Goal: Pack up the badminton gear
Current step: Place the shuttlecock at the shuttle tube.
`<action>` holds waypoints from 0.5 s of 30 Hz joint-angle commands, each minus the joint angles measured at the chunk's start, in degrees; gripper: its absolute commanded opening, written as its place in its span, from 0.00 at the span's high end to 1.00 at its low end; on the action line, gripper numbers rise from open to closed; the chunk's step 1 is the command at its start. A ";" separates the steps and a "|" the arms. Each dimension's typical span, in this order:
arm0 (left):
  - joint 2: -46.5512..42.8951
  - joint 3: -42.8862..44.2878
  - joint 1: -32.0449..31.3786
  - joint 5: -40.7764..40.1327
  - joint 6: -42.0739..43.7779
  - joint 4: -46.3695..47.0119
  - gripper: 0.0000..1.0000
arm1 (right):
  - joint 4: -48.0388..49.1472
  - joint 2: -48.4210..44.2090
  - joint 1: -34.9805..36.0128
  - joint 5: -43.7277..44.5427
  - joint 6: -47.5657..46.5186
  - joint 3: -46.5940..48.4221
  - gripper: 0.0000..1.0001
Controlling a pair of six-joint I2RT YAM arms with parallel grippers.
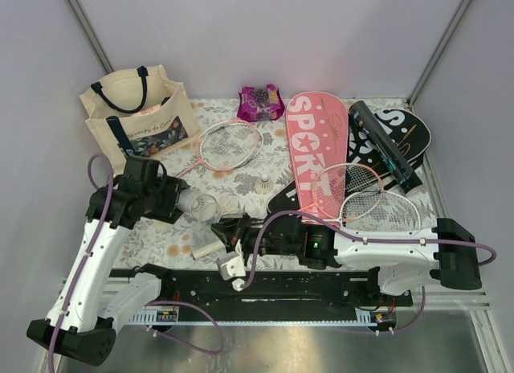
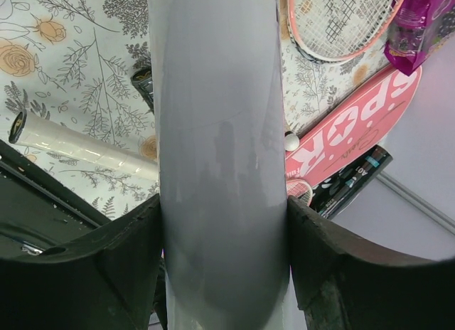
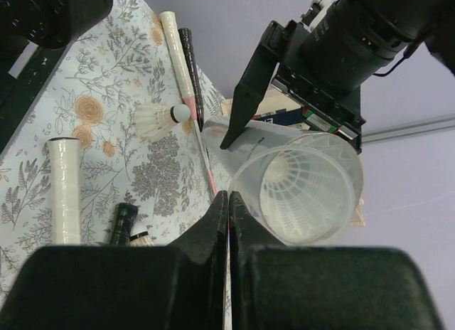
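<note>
My left gripper (image 1: 178,202) is shut on a white translucent tube (image 1: 201,206), which fills the gap between its fingers (image 2: 135,252). The tube's open mouth (image 3: 298,181) faces my right gripper, and a white shuttlecock (image 3: 295,191) sits inside. My right gripper (image 3: 228,195) is shut just beside the tube's rim. A thin pink racket shaft (image 3: 202,145) runs under its tips. Another shuttlecock (image 3: 163,120) lies on the cloth. A pink racket (image 1: 230,144), the pink SPORT cover (image 1: 313,140), a black tube (image 1: 385,144) and two rackets (image 1: 361,200) lie behind.
A cream tote (image 1: 136,116) with navy handles stands at the back left. A purple snack packet (image 1: 261,102) lies at the back centre. White (image 3: 60,188) and black (image 3: 124,223) racket handles lie near my right gripper. The flowered cloth (image 1: 241,176) covers the table.
</note>
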 commanded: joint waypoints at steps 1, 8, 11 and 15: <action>0.50 0.54 0.20 2.19 2.17 0.92 0.99 | -1.81 0.72 -0.32 -0.76 -3.40 4.41 1.00; 0.94 1.42 0.20 -0.26 4.02 0.39 0.99 | -7.53 1.86 -0.32 -0.76 -4.72 6.70 1.00; 1.29 1.69 0.20 -0.71 4.81 0.48 0.99 | -9.02 2.39 -0.41 -1.02 -4.20 7.75 1.00; 2.17 2.74 0.11 -1.50 6.83 0.48 0.99 | -10.26 3.53 -0.76 -1.55 -3.49 8.29 1.00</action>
